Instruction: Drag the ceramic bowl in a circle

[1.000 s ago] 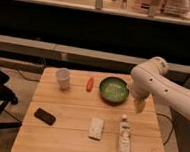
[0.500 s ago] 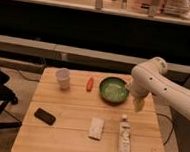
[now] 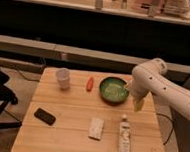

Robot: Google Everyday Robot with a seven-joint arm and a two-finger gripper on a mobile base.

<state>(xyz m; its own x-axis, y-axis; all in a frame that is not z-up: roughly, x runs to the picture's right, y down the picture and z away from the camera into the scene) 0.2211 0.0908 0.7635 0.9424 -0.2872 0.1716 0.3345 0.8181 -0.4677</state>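
Camera view, single entry.

Risks: the tool (image 3: 137, 104) hangs at the right edge of the ceramic bowl (image 3: 113, 89). If it comes down on the rim rather than inside it, the bowl could tip or skid away. A wide circle would likely carry the bowl into the red object (image 3: 90, 83), which lies on the far side of the bowl from the tool. It could also reach the bottle (image 3: 125, 136), lying near the tool on the front side. The cup (image 3: 62, 78), well beyond the red object, looks less exposed.

Tool: released, fingers spread, nothing held. It points down just right of the bowl. Contact with the rim cannot be told.

Bowl: upright on the table (image 3: 62, 143), immediately left of the tool.
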